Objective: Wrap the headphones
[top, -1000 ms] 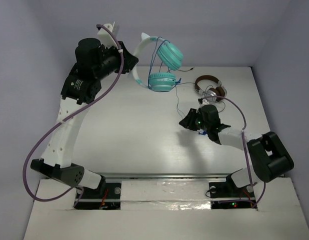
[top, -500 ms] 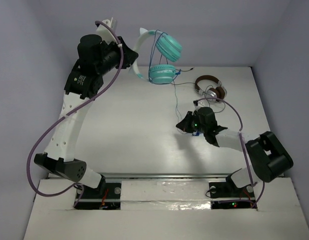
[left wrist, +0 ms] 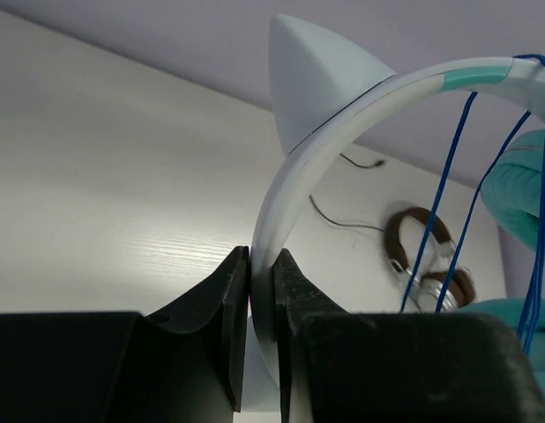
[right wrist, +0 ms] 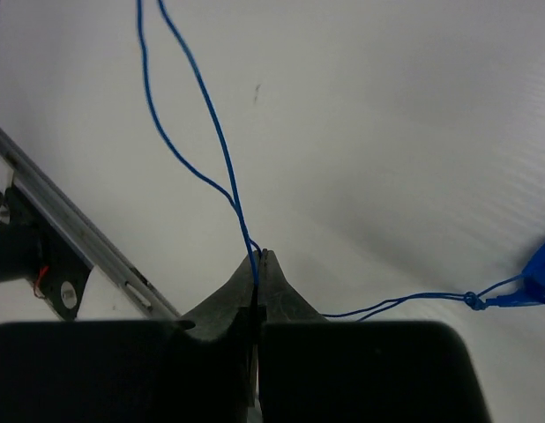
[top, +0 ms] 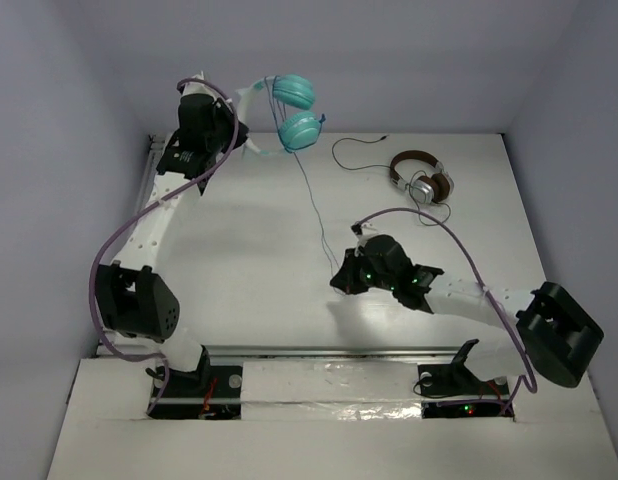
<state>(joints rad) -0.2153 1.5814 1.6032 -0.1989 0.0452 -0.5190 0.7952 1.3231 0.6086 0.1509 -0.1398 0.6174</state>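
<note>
Top view: headphones (top: 289, 110) are held off the table (top: 239, 260), at the far-left, up by the back wall. L gripper (top: 247, 143) grips them by the headband (top: 253, 100). Both ear cups (top: 297, 128) hang to the right of the gripper, one above the other in this view.

L wrist cam: L gripper (left wrist: 261, 264) has its fingers (left wrist: 227, 291) pinched on the pale headband (left wrist: 343, 106), one on each side of the band. The band arcs up and right from the fingers and carries a pointed ear-shaped piece (left wrist: 312, 75). Cable (left wrist: 440, 203) strands drop from the band's far end beside a teal cup (left wrist: 519, 189).

Top view: cable (top: 311, 200) runs from the cups down across the table to R gripper (top: 341, 280), mid-table and well apart from the headphones.

R wrist cam: R gripper (right wrist: 261, 257) is pressed together on the thin blue cable (right wrist: 215, 132). Two strands lead up and away from the tips. Another length trails right, past a small knot (right wrist: 471, 300), to a blue piece (right wrist: 541, 269) at the frame edge; can't tell what it is.

Other items: brown headphones (top: 421, 178) with black lead (top: 354, 150) lie on the table at far-right, apart from both grippers.
</note>
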